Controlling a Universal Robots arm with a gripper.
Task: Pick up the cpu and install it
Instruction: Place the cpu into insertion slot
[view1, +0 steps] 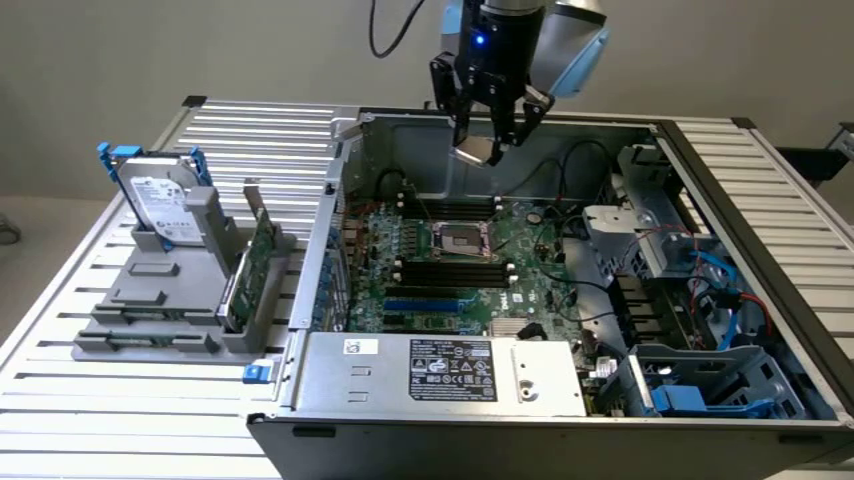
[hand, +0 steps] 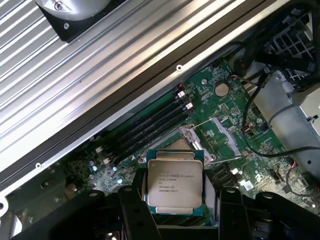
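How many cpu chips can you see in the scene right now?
1. The cpu is held in the gripper, up above the open computer case and its motherboard. Another could be hidden elsewhere in the case.

From my remote station I count one gripper (view1: 487, 140) and one square silver chip (hand: 174, 184). There is one open computer case (view1: 534, 447) - inside it, one green main board (view1: 537, 266), one chip socket (view1: 467, 240) and one boxed power supply (view1: 441, 372). Outside the case I count one hard drive (view1: 163, 208), one green circuit card (view1: 260, 255) and one grey rack (view1: 147, 300) - all on one slatted metal table (view1: 254, 130).
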